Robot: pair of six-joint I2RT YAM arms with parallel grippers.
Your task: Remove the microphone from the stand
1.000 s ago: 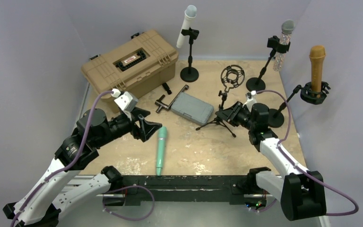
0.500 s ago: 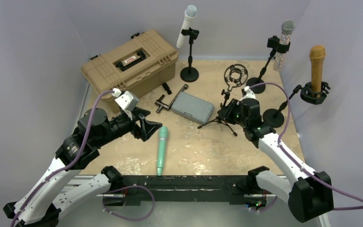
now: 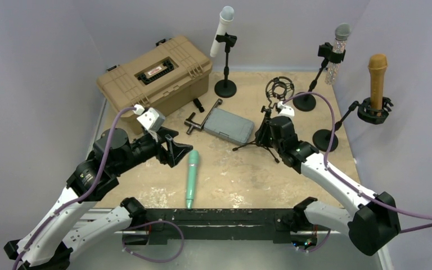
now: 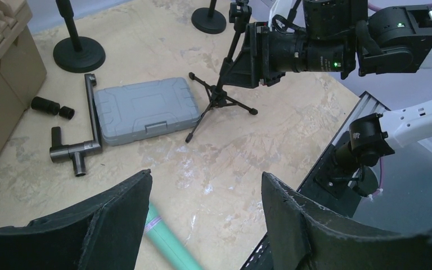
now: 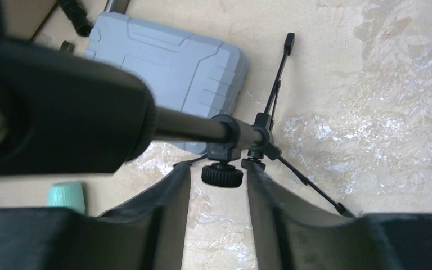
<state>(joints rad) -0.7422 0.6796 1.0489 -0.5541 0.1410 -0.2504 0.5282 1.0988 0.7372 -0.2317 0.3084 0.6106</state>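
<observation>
The teal microphone (image 3: 192, 179) lies flat on the scuffed tan table (image 3: 230, 174), tail toward the arms' bases and head up toward the left gripper (image 4: 205, 175). It touches no stand. The ring-shaped shock mount (image 3: 278, 90) on the small black tripod stand (image 3: 261, 145) is empty, so I take this to be the microphone that belonged there, already out.

It looks rigid and smooth, with a satin painted or plastic body, a long round handle and a slightly fatter head. I'd expect it to be light to middling in weight, slippery under hard pads, and ready to roll on the table. The sensible hold is across the handle near its middle, clear of the more delicate head.

The left gripper hangs high above the table with its fingers spread wide and nothing between them. The right gripper (image 5: 218, 169) is at the tripod's thin metal pole (image 5: 191, 126). Its fingers stand narrowly parted on either side of a ribbed clamp knob (image 5: 222, 175), with slivers of table showing on both sides, so I don't think it is clamping.

Nearby are a moulded grey plastic case (image 3: 228, 126), a ribbed tan hard case (image 3: 154, 76) and a black steel crank (image 3: 202, 119). A white microphone (image 3: 223, 28), a clear-bodied one (image 3: 337, 48) and a brown one (image 3: 377, 79) sit in their own stands.
</observation>
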